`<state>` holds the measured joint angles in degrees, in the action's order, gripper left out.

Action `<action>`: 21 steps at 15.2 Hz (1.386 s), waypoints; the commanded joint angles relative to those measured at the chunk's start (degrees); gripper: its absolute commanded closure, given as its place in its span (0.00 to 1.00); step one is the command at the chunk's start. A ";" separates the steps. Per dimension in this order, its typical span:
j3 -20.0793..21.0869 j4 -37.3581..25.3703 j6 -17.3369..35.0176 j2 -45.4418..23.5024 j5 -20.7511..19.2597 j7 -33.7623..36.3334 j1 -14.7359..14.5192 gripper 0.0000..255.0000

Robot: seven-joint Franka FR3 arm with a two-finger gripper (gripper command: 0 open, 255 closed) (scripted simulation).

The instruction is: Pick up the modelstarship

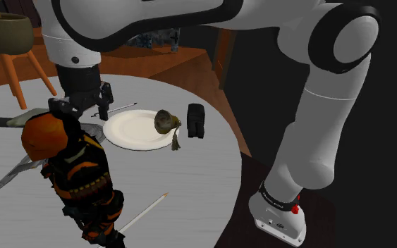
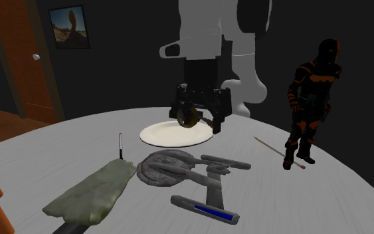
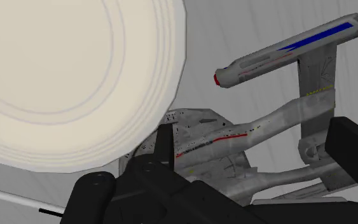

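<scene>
The model starship (image 2: pixel 185 174) is grey, with a round saucer and two long nacelles, one marked with a blue stripe. It lies flat on the round white table (image 2: pixel 39 149), close to a cream plate (image 2: pixel 172 135). From the shoulder view a figure hides most of the starship (image 1: pixel 13 170). My gripper (image 2: pixel 198 108) hangs open above the table near the plate's edge. In the wrist view the starship (image 3: pixel 247 137) lies below, between my spread fingers (image 3: pixel 352 153), which do not touch it. The gripper (image 1: pixel 82 111) is just beyond the figure's head.
A black-and-orange action figure (image 1: pixel 73 172) stands on the table near a pencil (image 1: pixel 144 211). A small bell (image 1: pixel 164 122) rests on the plate's rim (image 1: pixel 130 130), and a black block (image 1: pixel 195 120) stands beside it. A green cloth-like item (image 2: pixel 92 193) and a pen (image 2: pixel 121 145) lie by the starship.
</scene>
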<state>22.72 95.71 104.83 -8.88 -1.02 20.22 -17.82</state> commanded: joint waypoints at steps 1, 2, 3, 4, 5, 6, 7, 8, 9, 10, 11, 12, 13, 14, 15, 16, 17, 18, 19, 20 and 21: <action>0.85 -5.00 -0.93 -4.38 -2.09 1.22 -1.78 0.00; 1.19 -7.47 -1.45 -6.51 -3.12 1.77 -2.78 0.00; 1.46 -10.06 -2.05 -8.67 -4.15 2.27 -3.86 0.00; 1.70 -12.77 -2.74 -10.89 -5.19 2.73 -5.00 0.00; 1.85 -15.63 -3.51 -13.15 -6.23 3.13 -6.24 0.00; 1.97 -18.66 -4.39 -15.47 -7.27 3.48 -7.55 0.00; 1.99 -20.39 -4.91 -16.76 -7.82 3.63 -8.31 0.00; 1.94 -19.54 -4.11 -16.71 -7.80 3.64 -8.24 0.00; 1.91 -18.72 -3.32 -16.68 -7.80 3.65 -8.15 0.00; 1.88 -17.92 -2.55 -16.66 -7.80 3.67 -8.07 0.00; 1.86 -17.15 -1.78 -16.67 -7.82 3.69 -8.00 0.00; 1.84 -16.40 -1.02 -16.69 -7.85 3.72 -7.93 0.00; 1.81 -15.68 -0.27 -16.73 -7.88 3.74 -7.86 0.00; 1.78 -14.98 0.47 -16.78 -7.91 3.77 -7.81 0.00; 1.76 -14.56 0.91 -16.80 -7.93 3.78 -7.77 0.00; 1.76 -14.58 0.90 -16.81 -7.94 3.79 -7.77 0.00; 1.75 -14.59 0.89 -16.81 -7.93 3.75 -7.75 1.00; 1.75 -14.52 0.93 -16.79 -7.92 3.73 -7.72 1.00; 1.75 -14.47 0.95 -16.75 -7.91 3.72 -7.70 1.00; 1.75 -14.46 0.96 -16.75 -7.91 3.72 -7.70 1.00; 1.75 -14.44 0.97 -16.75 -7.91 3.72 -7.70 1.00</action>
<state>24.49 81.24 105.79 -25.60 -8.92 23.94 -25.53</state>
